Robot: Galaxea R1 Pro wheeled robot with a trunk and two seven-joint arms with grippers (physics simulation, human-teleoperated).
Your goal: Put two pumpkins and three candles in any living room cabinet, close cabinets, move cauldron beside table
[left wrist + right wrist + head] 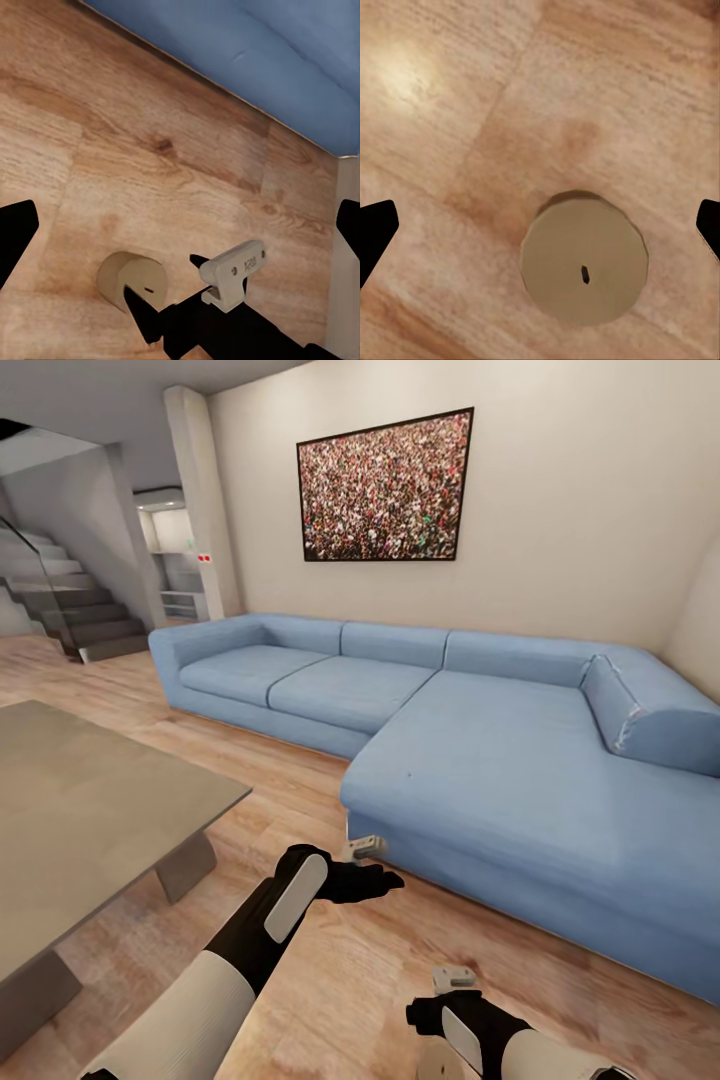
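Observation:
One candle (585,266), a short cylinder with a pale flat top and a small dark wick, stands on the wood floor. My right gripper (542,225) hangs straight above it, open, with a black fingertip on either side, well apart from it. The left wrist view shows the same candle (131,281) partly behind the right gripper (225,300). In the head view the right gripper (438,1020) points down at the bottom edge, with the candle (430,1062) a pale patch beneath it. My left gripper (385,880) is open and empty over the floor by the sofa's base. The grey-topped table (90,800) is at left.
A large blue corner sofa (480,760) fills the middle and right, its base close to both grippers. Bare wood floor (300,780) runs between table and sofa. Stairs (70,610) rise at the far left, and a framed picture (385,488) hangs on the wall.

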